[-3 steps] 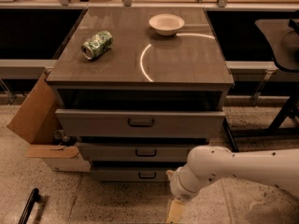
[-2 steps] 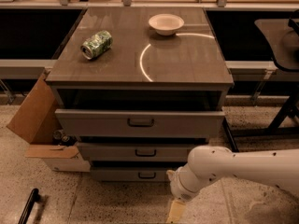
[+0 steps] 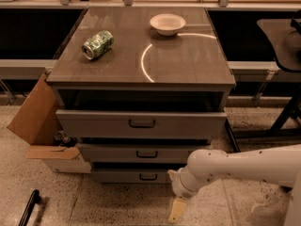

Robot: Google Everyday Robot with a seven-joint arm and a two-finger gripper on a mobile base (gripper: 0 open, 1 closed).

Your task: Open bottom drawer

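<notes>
The grey cabinet (image 3: 141, 60) has three drawers. The bottom drawer (image 3: 117, 175) is the lowest, with a slim front just above the floor and a small dark loop handle (image 3: 148, 176). It sits slightly less far out than the middle drawer (image 3: 113, 152) above it. My white arm (image 3: 235, 166) reaches in from the right. My gripper (image 3: 178, 210) hangs low over the floor in front of the cabinet, just right of and below the bottom drawer's handle, not touching it.
A green can (image 3: 97, 44) lies on its side and a white bowl (image 3: 167, 23) stands on the cabinet top. A cardboard box (image 3: 35, 112) leans at the cabinet's left. A black bar (image 3: 29, 206) lies on the floor at lower left. A dark table (image 3: 282, 41) stands at right.
</notes>
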